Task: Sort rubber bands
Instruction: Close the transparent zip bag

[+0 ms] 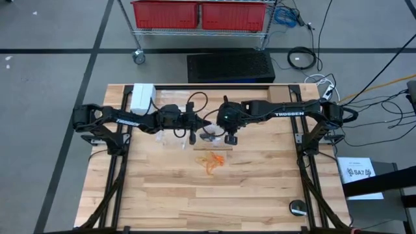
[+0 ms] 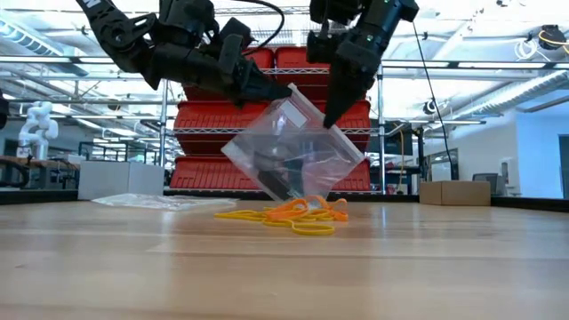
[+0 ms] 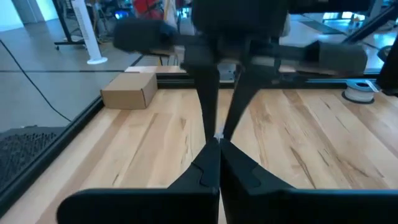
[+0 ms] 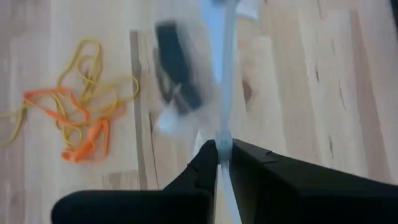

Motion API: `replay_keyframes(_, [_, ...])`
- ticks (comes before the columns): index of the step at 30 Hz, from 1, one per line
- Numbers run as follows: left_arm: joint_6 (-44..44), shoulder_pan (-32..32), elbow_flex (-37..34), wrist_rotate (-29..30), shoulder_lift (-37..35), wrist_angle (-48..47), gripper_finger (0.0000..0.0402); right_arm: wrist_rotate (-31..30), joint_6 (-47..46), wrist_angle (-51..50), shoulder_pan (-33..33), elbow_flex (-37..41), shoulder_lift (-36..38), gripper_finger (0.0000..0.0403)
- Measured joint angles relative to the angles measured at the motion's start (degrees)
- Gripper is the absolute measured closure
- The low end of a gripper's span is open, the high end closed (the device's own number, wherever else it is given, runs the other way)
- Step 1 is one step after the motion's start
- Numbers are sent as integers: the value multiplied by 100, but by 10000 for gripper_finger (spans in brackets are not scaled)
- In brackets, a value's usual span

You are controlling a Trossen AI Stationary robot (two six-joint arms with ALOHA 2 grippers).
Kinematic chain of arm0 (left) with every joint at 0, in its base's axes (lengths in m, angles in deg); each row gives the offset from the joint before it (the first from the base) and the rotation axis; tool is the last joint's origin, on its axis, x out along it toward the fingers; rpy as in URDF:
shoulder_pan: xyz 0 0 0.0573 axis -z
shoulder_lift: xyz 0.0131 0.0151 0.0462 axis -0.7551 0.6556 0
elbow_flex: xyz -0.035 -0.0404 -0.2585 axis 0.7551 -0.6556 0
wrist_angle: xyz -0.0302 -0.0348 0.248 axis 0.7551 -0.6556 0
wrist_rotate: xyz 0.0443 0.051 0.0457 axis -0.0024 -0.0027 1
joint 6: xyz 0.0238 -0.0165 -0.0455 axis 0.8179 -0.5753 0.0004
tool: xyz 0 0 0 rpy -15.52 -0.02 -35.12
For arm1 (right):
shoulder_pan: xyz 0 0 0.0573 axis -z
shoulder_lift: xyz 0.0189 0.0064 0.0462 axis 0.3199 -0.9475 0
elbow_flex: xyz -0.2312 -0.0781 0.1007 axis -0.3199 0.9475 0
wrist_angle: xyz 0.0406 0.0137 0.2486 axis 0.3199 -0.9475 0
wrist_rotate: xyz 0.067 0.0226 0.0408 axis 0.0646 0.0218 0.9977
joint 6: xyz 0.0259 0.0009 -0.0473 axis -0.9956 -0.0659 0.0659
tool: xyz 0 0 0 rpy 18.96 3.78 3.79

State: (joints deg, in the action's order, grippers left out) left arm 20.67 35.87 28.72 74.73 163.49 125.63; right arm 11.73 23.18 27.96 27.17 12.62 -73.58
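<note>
Bench [image 1: 260,195]: light wood planks, black frame.

Clear bag [image 2: 293,147]: held tilted above the bench between both grippers, its lower corner near the band pile; dark contents inside, too blurred to name.

Left gripper [image 2: 286,92]: closed, pinching the bag's upper edge.

Right gripper [image 2: 331,120]: closed on the bag's edge, the film caught between its fingers [image 4: 205,163] in the right wrist view.

Rubber bands [image 1: 214,162]: orange and yellow loops, tangled in one pile at mid-bench, under and just in front of the bag.

Second clear bag [image 2: 164,201]: flat on the bench, left in the low view.

White box [image 1: 143,97]: far edge of the bench, beside the left arm
</note>
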Motion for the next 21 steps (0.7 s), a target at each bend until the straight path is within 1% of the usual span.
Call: replay_keyframes(21, [29,2,0,44,-40,-72,401,-31,-409,-1171,0,2,-10,390])
